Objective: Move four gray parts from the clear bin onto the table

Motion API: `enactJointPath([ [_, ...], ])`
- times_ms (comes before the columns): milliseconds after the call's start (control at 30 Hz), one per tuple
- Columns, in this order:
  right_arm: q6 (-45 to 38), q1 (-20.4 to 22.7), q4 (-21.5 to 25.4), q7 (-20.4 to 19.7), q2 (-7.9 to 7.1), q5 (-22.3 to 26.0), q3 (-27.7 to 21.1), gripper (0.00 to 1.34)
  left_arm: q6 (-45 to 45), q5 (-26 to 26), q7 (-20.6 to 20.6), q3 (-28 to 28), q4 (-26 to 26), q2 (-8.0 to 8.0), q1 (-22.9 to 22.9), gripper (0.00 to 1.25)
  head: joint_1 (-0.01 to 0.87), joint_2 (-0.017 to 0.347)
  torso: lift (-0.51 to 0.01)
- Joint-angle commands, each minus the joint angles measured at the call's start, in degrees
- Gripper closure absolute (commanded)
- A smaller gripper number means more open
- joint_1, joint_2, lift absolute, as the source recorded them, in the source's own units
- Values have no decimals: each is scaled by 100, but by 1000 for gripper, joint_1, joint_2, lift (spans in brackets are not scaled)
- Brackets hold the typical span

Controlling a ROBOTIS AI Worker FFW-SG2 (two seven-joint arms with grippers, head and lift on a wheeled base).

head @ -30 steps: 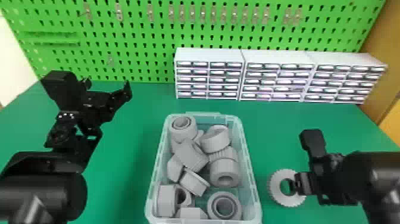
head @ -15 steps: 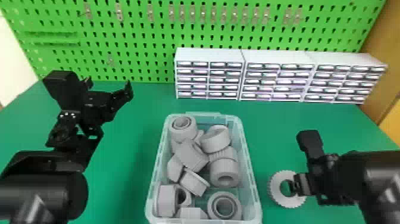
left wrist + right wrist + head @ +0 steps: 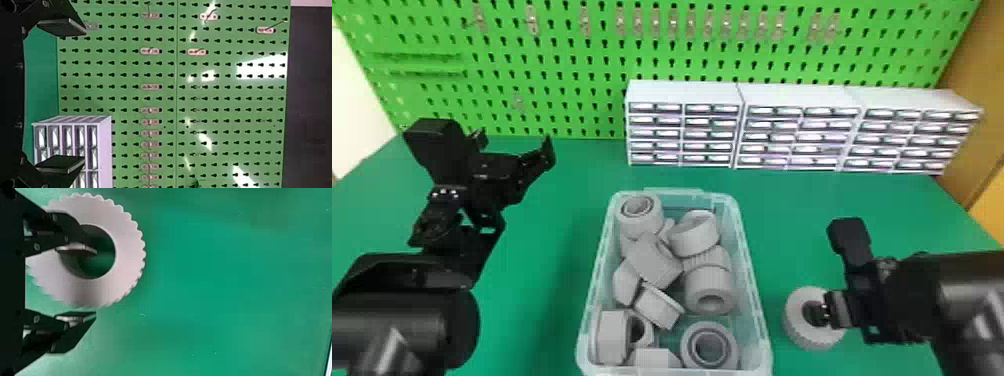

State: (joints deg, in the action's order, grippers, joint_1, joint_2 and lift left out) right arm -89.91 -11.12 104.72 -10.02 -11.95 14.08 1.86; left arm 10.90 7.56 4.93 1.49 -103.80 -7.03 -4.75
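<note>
Right pincer spread well open, I grip nothing: one finger at the hole of the gray part, the other just outside its toothed rim.

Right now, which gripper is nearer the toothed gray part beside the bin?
Right. The right gripper is at the part, one finger at its hole; the left gripper is left of the bin.

The pegboard is green with rows of dark holes, the parts gray.
</note>
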Motion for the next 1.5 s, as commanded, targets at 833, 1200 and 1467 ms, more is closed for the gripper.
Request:
enactJointPath([
  [833,-17,-180,22,0,-9,-143,254,527,0,0,-1,18,9,9,0,136,678,34,-50],
  [1200,-17,-514,576,8,-35,235,306,525,0,9,-1,35,9,9,0,136,678,34,-50],
  [1467,-17,-927,787,0,-88,894,702,527,0,9,-1,44,9,9,-9,136,678,34,-50],
])
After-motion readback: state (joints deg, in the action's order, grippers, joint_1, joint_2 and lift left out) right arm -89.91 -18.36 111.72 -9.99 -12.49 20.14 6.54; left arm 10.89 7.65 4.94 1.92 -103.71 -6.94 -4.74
